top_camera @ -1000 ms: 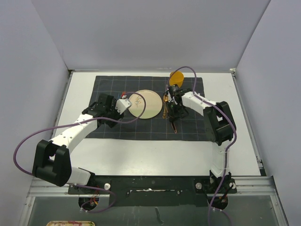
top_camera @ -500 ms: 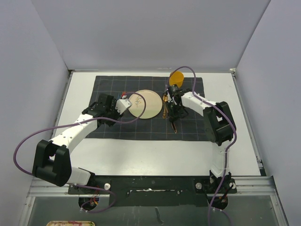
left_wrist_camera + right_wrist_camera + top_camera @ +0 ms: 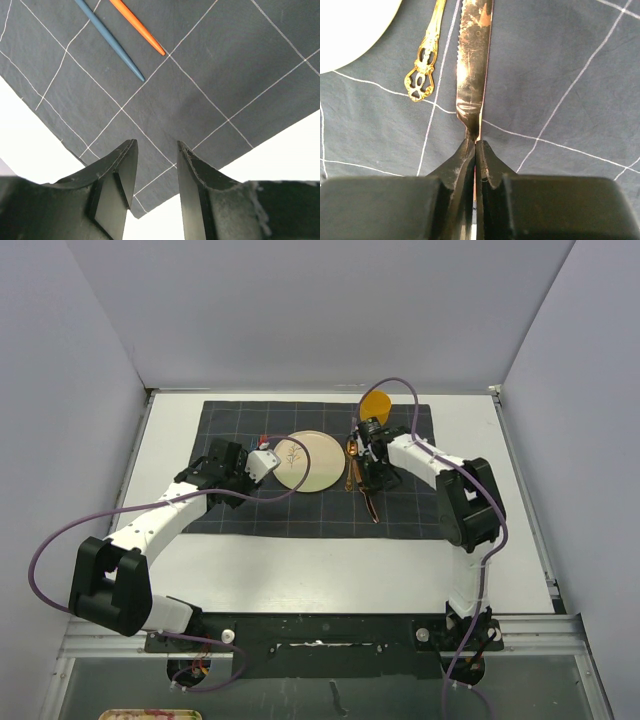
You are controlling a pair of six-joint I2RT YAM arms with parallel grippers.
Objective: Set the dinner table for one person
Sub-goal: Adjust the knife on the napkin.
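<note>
The dinner table (image 3: pixel 300 560) is the white top under both arms, with a dark gridded cloth (image 3: pixel 320 520) on its far half. A pale plate (image 3: pixel 305 462) sits mid-cloth, so the base of the setting looks done. Just right of the plate lies a piece of cutlery with a gilt handle (image 3: pixel 425 60). Right of that again is the knife (image 3: pixel 475 55), its narrow end pinched tight between the closed fingers of the right gripper (image 3: pixel 476 145) — placing it seems to be the step in hand. Beyond the plate to the right is an orange round thing (image 3: pixel 376 402), perhaps a cup. Left of the plate, the left gripper (image 3: pixel 156 145) hangs over the cloth, jaws partly apart with nothing between them.

The overhead view gives the layout but shows the knife only as a thin line; the right wrist view shows its serrated blade and the grip. Only the left wrist view plainly shows a blue stick (image 3: pixel 112 40) and an orange stick (image 3: pixel 140 30) on the cloth — possibly chopsticks, already laid beside the plate
</note>
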